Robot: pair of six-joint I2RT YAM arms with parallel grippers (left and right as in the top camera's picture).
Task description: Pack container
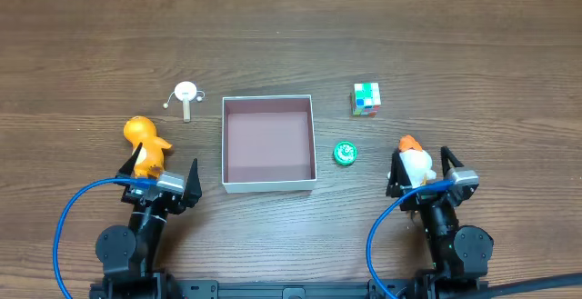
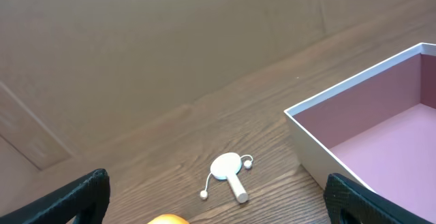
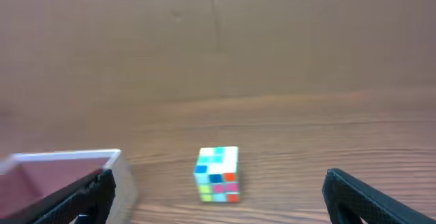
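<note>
The container [image 1: 224,144], a shallow white square box with a pinkish-mauve inside, sits mid-table and holds nothing; it also shows in the left wrist view [image 2: 310,146] and the right wrist view [image 3: 68,158]. My left gripper [image 1: 159,172] is open, with an orange duck toy [image 1: 144,140] on the table below its fingers; only the duck's top [image 2: 168,219] shows in the left wrist view. My right gripper [image 1: 420,166] is open, with a white toy with an orange top [image 1: 415,160] on the table below its fingers. That toy is out of the right wrist view.
A small white paddle drum with two beads [image 1: 185,94] [image 2: 228,171] lies left of the container. A multicoloured cube [image 1: 366,99] [image 3: 217,174] stands to the container's right, at the back. A green round toy [image 1: 345,153] lies by the container's right wall.
</note>
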